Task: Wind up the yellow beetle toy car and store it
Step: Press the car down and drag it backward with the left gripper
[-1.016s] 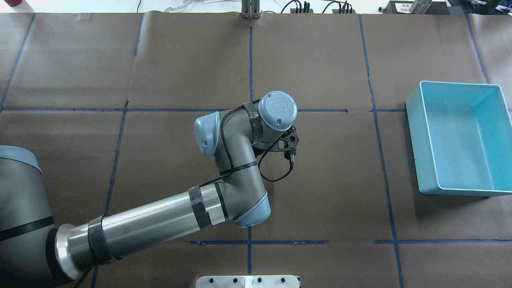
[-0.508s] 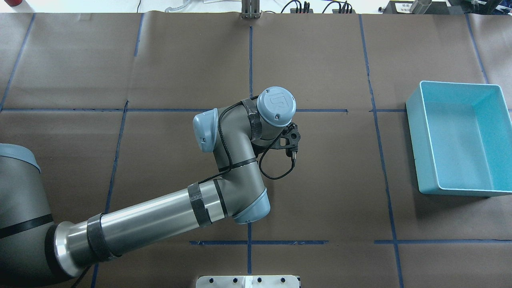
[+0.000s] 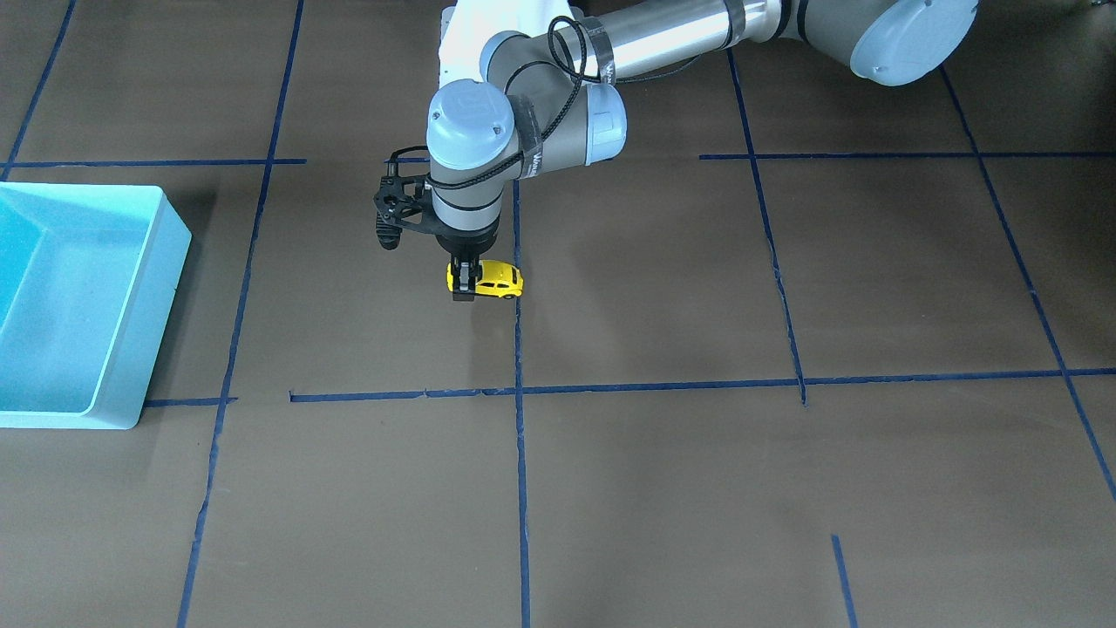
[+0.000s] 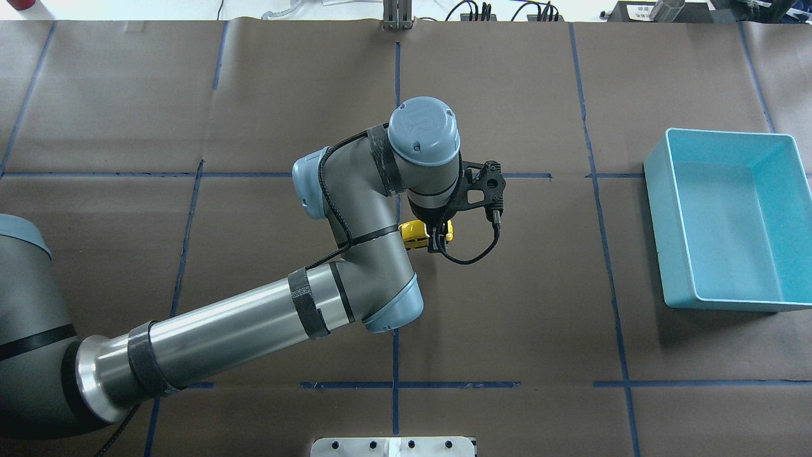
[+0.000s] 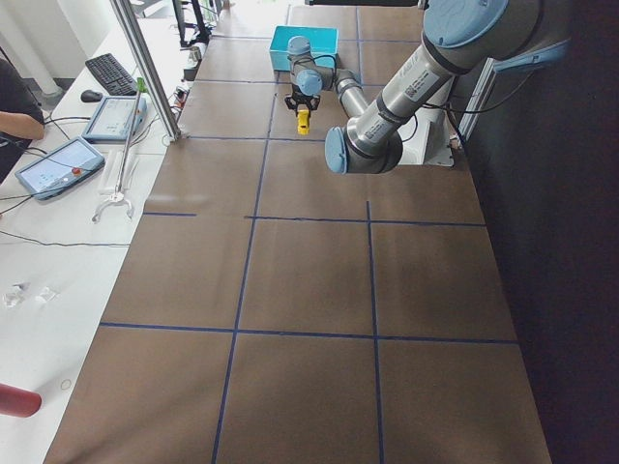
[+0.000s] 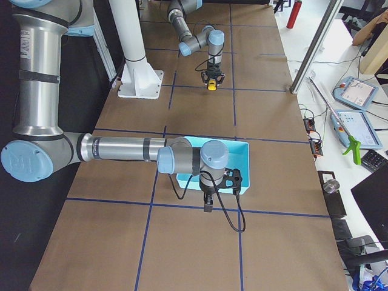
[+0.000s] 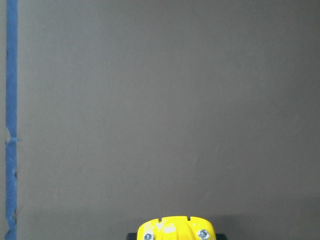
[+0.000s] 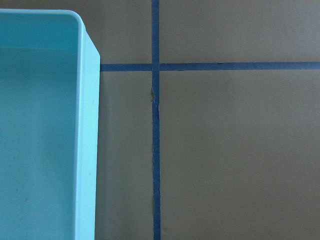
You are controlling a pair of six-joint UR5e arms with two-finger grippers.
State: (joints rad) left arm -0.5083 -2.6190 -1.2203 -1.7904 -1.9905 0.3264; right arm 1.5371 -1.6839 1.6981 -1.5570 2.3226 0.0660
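Observation:
The yellow beetle toy car (image 3: 495,279) is clamped sideways between the black fingers of my left gripper (image 3: 464,288), which is shut on it near the table's middle. From overhead the yellow beetle toy car (image 4: 413,232) peeks out under the wrist, beside the left gripper (image 4: 436,240). Its yellow front end with two headlights (image 7: 175,230) fills the bottom edge of the left wrist view, and the brown paper lies well beyond it. My right gripper (image 6: 207,205) hangs just outside the bin; I cannot tell whether it is open or shut.
An empty turquoise bin (image 4: 660,241) stands at the table's right end, and its wall (image 8: 87,150) shows in the right wrist view. Blue tape lines cross the brown paper. Tablets, cables and a person's arm lie beyond the far edge in the side views.
The left gripper has shifted right and a little toward the table's far side in the overhead view. The yellow car, hidden under the arm before, now shows in the gripper.

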